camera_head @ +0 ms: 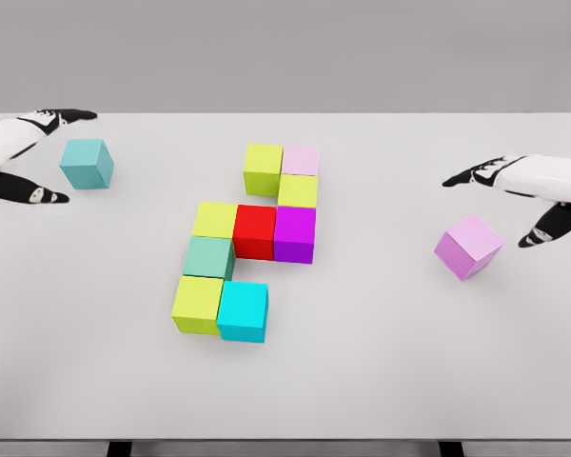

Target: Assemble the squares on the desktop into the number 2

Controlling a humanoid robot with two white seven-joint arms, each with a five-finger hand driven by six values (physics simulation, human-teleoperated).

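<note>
White desktop (pixel 381 381) against a grey wall holds clustered cubes (pixel 252 243); both hands' fingers spread, grasping nothing.

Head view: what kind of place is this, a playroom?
Probably a simulated test bench, not a playroom: a plain white table, bright cubes like the red cube, and a white robot hand against blank grey.

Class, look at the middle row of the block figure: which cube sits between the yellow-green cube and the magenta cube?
In the head view, a red cube sits between the yellow-green cube and the magenta cube, touching both.
</note>
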